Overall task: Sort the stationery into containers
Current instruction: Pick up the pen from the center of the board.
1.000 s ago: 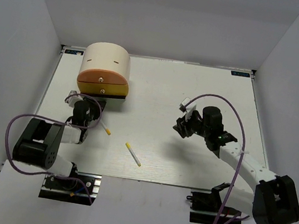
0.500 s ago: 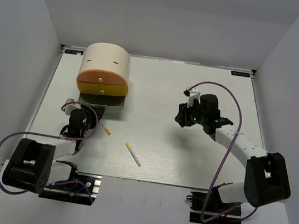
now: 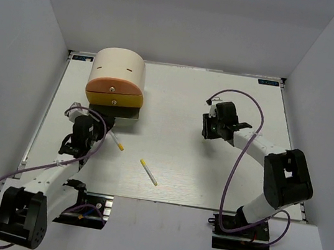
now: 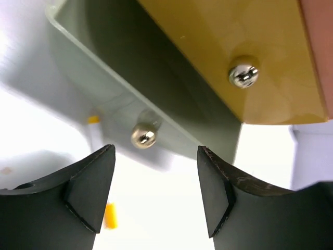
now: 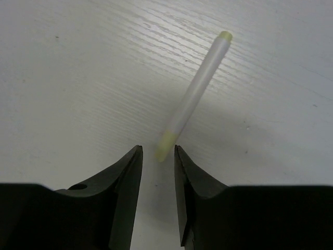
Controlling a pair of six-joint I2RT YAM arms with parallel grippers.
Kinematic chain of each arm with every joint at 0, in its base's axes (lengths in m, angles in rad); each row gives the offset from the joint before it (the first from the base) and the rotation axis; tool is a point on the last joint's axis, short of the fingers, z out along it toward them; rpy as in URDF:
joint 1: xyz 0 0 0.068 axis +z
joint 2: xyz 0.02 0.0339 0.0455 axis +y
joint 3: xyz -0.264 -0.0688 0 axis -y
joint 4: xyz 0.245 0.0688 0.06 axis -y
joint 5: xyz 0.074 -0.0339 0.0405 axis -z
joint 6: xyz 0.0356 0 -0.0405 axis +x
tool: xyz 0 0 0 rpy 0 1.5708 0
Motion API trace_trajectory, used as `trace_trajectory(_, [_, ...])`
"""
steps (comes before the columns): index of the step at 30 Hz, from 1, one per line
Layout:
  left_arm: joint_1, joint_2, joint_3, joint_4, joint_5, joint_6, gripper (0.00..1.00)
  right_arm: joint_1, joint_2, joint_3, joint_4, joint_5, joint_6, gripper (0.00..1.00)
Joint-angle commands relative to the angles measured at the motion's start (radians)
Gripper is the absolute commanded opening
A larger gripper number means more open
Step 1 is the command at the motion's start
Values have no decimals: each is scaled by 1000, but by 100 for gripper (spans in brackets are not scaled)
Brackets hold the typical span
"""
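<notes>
Left fingers point(image 4: 91, 187) are held open before a drawer knob point(image 4: 143, 136). Right fingers point(image 5: 119, 192) are parted narrowly before a yellow pen point(image 5: 195, 91) tip

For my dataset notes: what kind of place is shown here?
Probably a robot lab test cell: plain white walls box in a white table, a left arm and right arm are bolted at its near edge, and a cabinet and pens are laid out.

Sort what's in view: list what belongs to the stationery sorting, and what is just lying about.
Job:
left pen, beside the open drawer
middle pen
drawer cabinet

Lying about:
purple cables
arm base mounts
</notes>
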Motion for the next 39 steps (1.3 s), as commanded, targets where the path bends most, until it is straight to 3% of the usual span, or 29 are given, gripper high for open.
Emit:
trace_trajectory(1, [-3, -56, 72, -292, -43, 85, 74, -3, 19, 40, -5, 107, 15, 37])
trace_trajectory(9, [-3, 2, 168, -592, -36, 76, 75, 0, 127, 95, -8, 153, -6, 37])
trace_trajectory(17, [-3, -89, 146, -646, -45, 67, 75, -3, 243, 212, -26, 152, 6, 37])
trace_trajectory(24, [-3, -19, 146, -656, -54, 56, 75, -5, 294, 239, -85, 129, 32, 35])
trace_trajectory(28, [-3, 12, 155, -623, -45, 56, 75, -22, 308, 241, -149, 95, 59, 30])
trace_trajectory(32, [-3, 21, 143, -574, -25, 56, 75, -28, 305, 238, -178, -29, 37, 13])
trace_trajectory(39, [-3, 30, 113, -497, 36, 56, 75, -20, 274, 376, -252, -314, -179, 0])
